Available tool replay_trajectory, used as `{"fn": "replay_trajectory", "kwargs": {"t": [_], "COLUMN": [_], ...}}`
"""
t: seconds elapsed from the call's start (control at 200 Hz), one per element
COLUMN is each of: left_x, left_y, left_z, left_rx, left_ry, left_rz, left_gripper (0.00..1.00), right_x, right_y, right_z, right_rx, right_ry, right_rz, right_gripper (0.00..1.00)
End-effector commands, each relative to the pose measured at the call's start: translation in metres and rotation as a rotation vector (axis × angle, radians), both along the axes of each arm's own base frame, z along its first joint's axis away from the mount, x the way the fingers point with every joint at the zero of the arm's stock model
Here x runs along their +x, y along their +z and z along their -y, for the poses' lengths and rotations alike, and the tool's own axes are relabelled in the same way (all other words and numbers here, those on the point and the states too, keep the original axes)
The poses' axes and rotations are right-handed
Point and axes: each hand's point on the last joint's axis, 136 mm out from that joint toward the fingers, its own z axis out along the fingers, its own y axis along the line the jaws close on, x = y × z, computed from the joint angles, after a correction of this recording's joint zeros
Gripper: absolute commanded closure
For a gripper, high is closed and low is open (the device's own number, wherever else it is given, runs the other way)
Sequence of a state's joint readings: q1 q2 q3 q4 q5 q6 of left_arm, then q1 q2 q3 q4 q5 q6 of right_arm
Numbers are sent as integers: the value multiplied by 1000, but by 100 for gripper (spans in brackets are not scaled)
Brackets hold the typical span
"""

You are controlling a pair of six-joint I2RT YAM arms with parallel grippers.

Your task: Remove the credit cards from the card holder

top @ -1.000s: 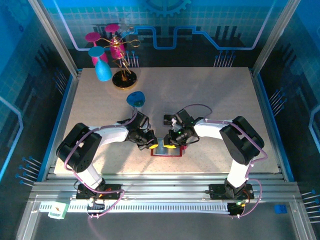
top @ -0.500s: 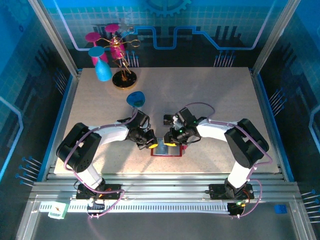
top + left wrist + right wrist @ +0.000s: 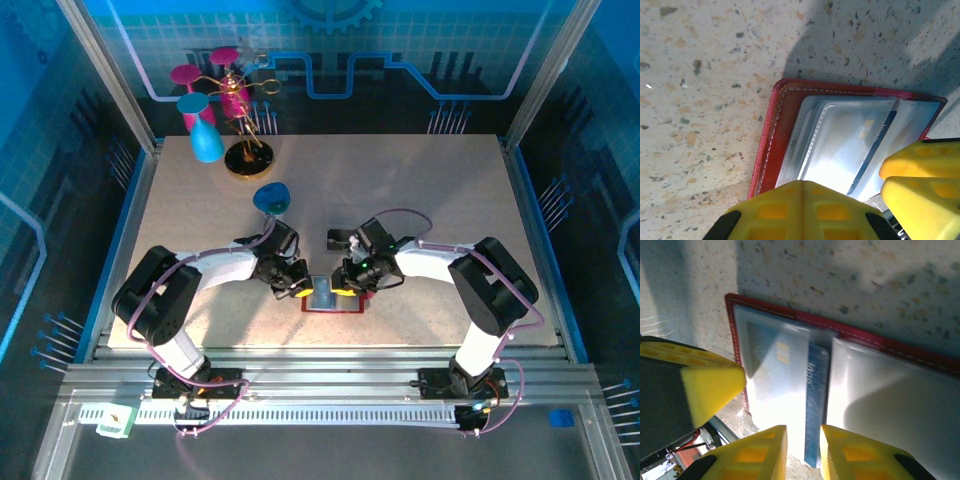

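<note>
The big speckled table (image 3: 420, 200) has the two white arms reaching in toward the middle of its near edge. The right arm has swung its elbow out a bit, and its claw has slid a little to its own side. The left arm has hardly moved at all.

The red card holder (image 3: 769, 135) lies open and flat on the table, right under both claws. Now that the claws sit a little apart, more of its pale inside shows between them.

The left claw (image 3: 801, 195) is squeezed tight shut with nothing in it. It sits at the holder's left edge, and I think it is pinning the holder down.

The right claw (image 3: 802, 440) has its two yellow fingers just a crack apart. It holds nothing that I can see.

The credit cards (image 3: 772, 370) are inside the clear pockets. One blue card (image 3: 816, 405) pokes out as a thin strip, running toward the gap in the right claw. I think the claw is lining up on it. No card is out yet.
</note>
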State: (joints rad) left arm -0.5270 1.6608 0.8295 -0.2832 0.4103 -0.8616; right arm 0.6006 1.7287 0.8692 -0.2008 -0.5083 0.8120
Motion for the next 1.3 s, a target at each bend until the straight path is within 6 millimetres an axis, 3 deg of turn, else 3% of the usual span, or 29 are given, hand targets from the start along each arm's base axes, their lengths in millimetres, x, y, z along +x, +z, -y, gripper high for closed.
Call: {"fn": "replay_trajectory", "kwargs": {"t": [0.0, 0.34, 0.835, 1.296], "left_x": [-1, -5, -9, -11], "left_y": [-7, -13, -19, -19], "left_z": [-3, -4, -5, -7], "left_rx": [23, 36, 39, 49], "left_ry": [-9, -22, -33, -31], "left_rz": [-22, -47, -76, -79], "left_gripper": [94, 94, 94, 94], "right_x": [-5, -8, 1, 3], "right_y": [-5, -15, -3, -7], "right_z": [5, 1, -2, 0], "right_rx": [-2, 33, 97, 131], "right_ry": [-7, -12, -46, -78], "right_rz": [-31, -57, -37, -62], "right_gripper": [76, 76, 77, 83]}}
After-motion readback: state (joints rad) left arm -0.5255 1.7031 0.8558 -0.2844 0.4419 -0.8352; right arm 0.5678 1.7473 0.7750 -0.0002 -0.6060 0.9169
